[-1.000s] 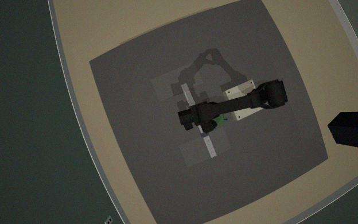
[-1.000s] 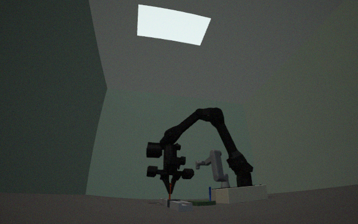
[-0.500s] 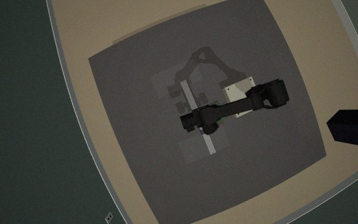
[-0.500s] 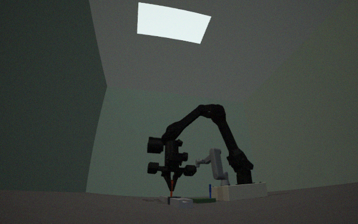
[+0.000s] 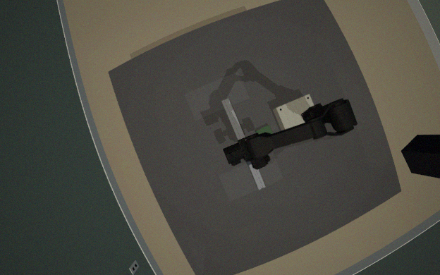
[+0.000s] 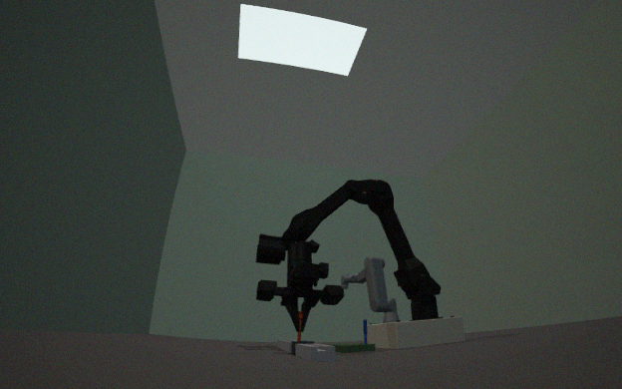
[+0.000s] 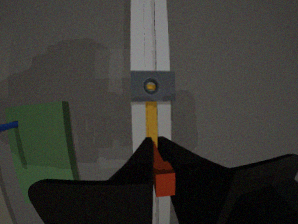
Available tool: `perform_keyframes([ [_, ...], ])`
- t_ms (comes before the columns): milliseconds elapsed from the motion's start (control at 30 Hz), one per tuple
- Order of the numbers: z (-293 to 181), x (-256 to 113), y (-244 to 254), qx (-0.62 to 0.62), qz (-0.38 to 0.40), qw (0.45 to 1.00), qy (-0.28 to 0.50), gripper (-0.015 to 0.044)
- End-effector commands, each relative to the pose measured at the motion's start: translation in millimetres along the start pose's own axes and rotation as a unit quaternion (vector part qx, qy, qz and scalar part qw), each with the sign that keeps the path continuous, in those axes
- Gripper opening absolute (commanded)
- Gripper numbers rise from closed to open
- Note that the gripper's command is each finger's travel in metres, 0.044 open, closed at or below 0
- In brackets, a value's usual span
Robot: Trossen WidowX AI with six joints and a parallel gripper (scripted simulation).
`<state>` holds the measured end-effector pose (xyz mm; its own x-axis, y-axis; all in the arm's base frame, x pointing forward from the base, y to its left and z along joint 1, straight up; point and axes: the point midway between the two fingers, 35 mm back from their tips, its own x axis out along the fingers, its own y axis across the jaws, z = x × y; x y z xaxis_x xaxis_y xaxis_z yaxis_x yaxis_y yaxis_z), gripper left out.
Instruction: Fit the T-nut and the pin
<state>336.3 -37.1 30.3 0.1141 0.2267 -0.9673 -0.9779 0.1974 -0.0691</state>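
My black two-fingered pincer (image 6: 299, 330) (image 7: 153, 143) is clamped on the upright orange handle (image 6: 300, 319) (image 7: 165, 183). The flat brass T-nut (image 7: 151, 120) lies along the slot of the long silver aluminum rail (image 5: 261, 181) (image 6: 319, 352) (image 7: 150, 45), its front end under the dark rectangular bracket (image 6: 294, 347) (image 7: 138, 94), brass showing through the bracket's hole. I judge the slide nearly finished: next, check the nut's hole sits centred below the bracket's, nudge if needed, then let go. Beside the bracket, the slim blue pin (image 6: 365, 331) (image 7: 9, 126) waits at the green tray (image 5: 264, 130) (image 6: 355, 347) (image 7: 45, 145).

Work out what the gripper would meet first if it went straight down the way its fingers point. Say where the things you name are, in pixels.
Probably the aluminum rail (image 6: 315, 352) (image 7: 150, 35), just below the gripper (image 6: 299, 330) (image 7: 153, 143); the exterior view leaves depth unclear, so the dark bracket's edge is possible.
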Motion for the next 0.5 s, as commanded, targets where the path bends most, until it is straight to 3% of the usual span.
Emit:
perform_keyframes([
  [0, 2.5, 0.3, -0.3, 0.003, -0.001, 1.000, 0.000, -0.0150],
  [467, 5.6, 1.3, 0.0, 0.000, 0.000, 1.000, 0.000, -0.0150],
])
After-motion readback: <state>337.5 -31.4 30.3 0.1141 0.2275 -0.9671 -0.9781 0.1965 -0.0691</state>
